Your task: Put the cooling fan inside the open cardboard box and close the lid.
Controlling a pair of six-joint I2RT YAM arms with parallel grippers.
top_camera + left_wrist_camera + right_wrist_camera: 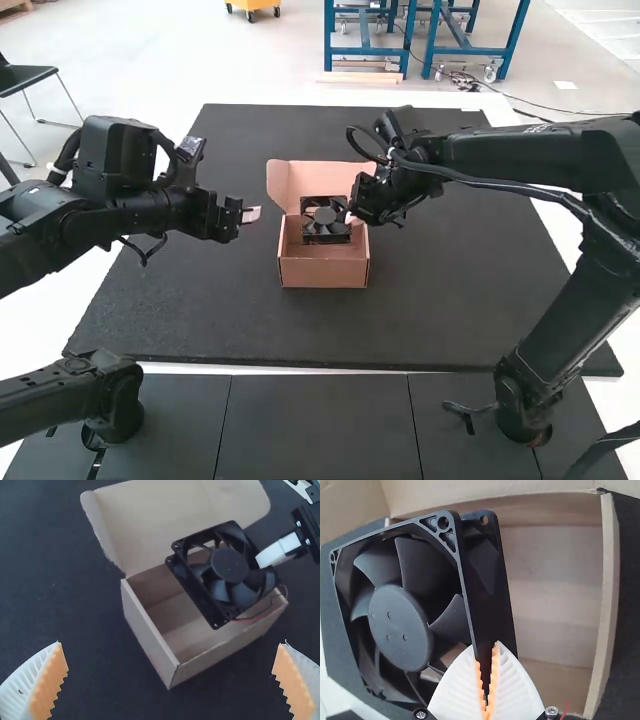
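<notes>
- Black matting covers the table, and one cardboard box stands upright near its middle.
- One lid is seen on the box, swung back and standing open at the far side, with a small tuck flap at its end.
- One cooling fan is held over the box opening, tilted on edge, with its lower corner still above the walls.
- The fan frame is square, so no long axis can be made out. Its flat rotor face is turned up and toward the left arm's side, and its thin edge is turned toward the right arm.
- A thin red wire is draped from the fan over the box rim.
- The right gripper is clamped on the fan's frame edge, the orange pads pressed to either side of it.
- The left gripper is held out left of the box, apart from it, its two fingers spread wide with nothing between them.
</notes>
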